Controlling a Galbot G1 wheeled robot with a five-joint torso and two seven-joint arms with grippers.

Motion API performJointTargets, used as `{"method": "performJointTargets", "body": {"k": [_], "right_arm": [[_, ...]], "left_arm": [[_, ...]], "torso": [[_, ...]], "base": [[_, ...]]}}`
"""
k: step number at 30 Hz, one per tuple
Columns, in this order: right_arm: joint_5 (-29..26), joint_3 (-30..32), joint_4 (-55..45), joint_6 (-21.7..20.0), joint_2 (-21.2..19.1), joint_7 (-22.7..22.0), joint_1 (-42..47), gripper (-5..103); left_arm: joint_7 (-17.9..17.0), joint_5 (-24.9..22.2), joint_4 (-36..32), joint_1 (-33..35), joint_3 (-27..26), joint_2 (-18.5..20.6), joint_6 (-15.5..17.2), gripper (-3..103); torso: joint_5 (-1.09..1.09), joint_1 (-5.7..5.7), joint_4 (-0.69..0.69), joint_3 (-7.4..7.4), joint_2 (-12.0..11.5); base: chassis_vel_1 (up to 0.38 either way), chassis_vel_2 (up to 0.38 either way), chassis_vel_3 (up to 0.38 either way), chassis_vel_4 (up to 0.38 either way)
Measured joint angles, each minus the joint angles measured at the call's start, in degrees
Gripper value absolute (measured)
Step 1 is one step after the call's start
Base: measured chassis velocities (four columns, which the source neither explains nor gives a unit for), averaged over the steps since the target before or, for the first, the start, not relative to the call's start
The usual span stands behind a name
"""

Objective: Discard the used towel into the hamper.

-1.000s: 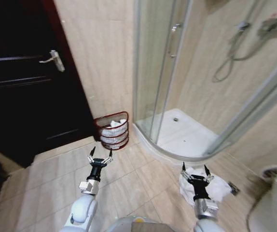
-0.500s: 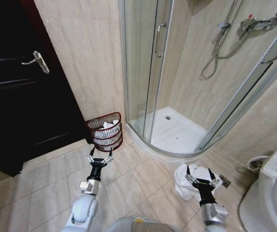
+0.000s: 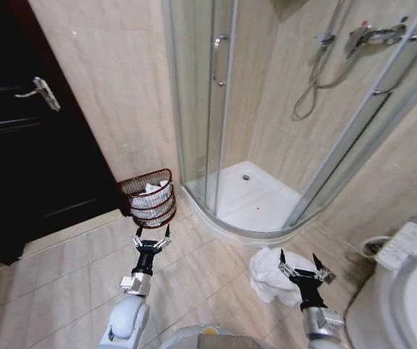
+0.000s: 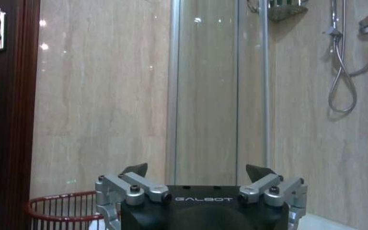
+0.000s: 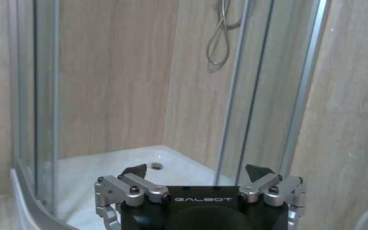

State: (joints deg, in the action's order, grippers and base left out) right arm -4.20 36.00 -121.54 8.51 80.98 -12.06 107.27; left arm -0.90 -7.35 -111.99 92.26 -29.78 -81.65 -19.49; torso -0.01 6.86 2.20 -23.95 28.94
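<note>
**Used towel, crumpled, on the bathroom floor**

Nearest: right claw (image 3: 300, 263), fingers spread and empty, held level, well above and short of the white towel (image 3: 266, 275) heaped on the tiles by the shower tray (image 3: 256, 200). Left claw (image 3: 152, 235) also spread, empty, above bare floor. Farther: hamper (image 3: 147, 198) against the wall beside the dark door (image 3: 27, 138), white cloth already inside. Towel judged soft, light, limp; best pinched at a raised fold on top
</note>
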Motion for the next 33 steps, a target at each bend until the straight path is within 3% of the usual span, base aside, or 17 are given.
{"method": "performJointTargets", "body": {"k": [14,33], "right_arm": [[-4.41,1.72,5.31,-1.20,-1.08,-0.17,-2.26,100],[-3.58,0.32,4.29,-0.34,0.23,-1.10,-0.88,100]], "left_arm": [[0.07,0.12,-0.17,0.73,0.30,-0.17,-0.48,100],[0.40,0.22,0.04,1.46,0.18,0.20,-0.76,100]], "torso": [[0.00,-0.11,0.01,0.12,-0.19],[0.01,-1.96,0.01,2.97,-4.91]], "base": [[-0.008,-0.014,0.016,0.010],[0.000,0.000,0.000,0.000]]}}
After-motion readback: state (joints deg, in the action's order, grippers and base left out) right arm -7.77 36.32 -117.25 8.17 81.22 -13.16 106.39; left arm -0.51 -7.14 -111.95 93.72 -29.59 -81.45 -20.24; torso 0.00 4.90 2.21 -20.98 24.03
